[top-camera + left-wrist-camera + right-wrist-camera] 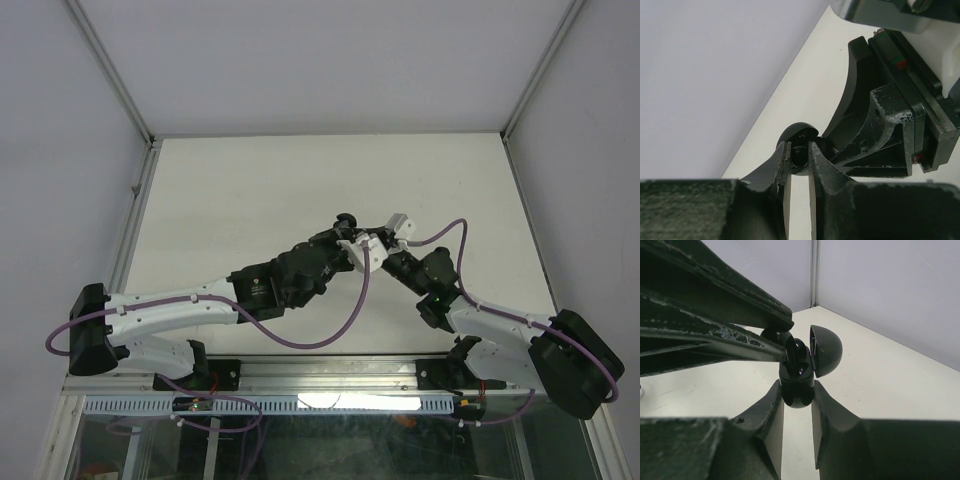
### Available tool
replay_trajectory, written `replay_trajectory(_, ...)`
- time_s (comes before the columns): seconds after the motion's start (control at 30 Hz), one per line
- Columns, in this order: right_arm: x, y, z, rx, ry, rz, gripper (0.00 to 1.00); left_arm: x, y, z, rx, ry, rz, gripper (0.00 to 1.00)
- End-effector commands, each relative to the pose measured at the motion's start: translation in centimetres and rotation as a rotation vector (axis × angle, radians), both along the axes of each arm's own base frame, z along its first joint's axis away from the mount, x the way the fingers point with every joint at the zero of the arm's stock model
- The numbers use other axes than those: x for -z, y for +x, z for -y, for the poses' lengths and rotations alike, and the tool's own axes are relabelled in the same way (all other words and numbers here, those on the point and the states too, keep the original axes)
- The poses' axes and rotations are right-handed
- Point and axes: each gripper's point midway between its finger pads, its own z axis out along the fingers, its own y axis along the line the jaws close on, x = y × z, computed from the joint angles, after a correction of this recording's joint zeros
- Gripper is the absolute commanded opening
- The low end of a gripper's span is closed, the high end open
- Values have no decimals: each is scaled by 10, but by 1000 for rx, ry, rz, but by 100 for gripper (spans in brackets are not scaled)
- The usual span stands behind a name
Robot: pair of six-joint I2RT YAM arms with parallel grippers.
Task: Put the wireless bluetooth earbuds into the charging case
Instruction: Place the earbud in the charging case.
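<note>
Top view: matte off-white table (pixel 300 180), pale grey walls. Both arms are white links with black joints and looping purple cables (pixel 305 346), and they meet mid-table. The left gripper (pixel 345 235) and right gripper (pixel 388 243) are tip to tip above the surface. What they hold is too small to make out here.

Left wrist: scuffed black fingers (pixel 772 172) nearly closed, pinching a small glossy black earbud (pixel 800 154) at the tips. Just behind it is a smooth domed lid (pixel 796 131), also glossy black. The right gripper's chipped, angular black body fills the right side, very near.

Right wrist: own jaws clamped on the rounded base of the glossy black charging case (pixel 797 392). It is held upright off the table, with the lid hinged open to the right like a half-sphere. The left gripper's flat, worn fingers come in from the left. The earbud between their tips is at the case mouth; how deep it sits, cannot tell.
</note>
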Motion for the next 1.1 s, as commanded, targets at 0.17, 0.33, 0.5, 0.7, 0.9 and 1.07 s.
replay_trajectory(0.17, -49, 1, 5, 22, 112, 99, 0, -10, 1, -11, -28, 60, 57, 13)
replay_trajectory(0.33, -49, 1, 4, 17, 110, 99, 0, -7, -1, -12, -16, 104, 39, 12)
replay_trajectory(0.5, -50, 0, 2, 7, 113, 102, 0, -1, -2, -10, -8, 139, 22, 13)
replay_trajectory(0.7, -51, -1, 1, -2, 112, 102, 0, 4, 3, -6, -24, 134, -4, 26)
replay_trajectory(0.9, -50, -2, 0, -8, 109, 99, 0, -1, 6, -4, -34, 88, -33, 48)
replay_trajectory(1.07, -47, -1, 1, -4, 105, 92, 0, -18, 5, -5, -31, -2, -58, 62)
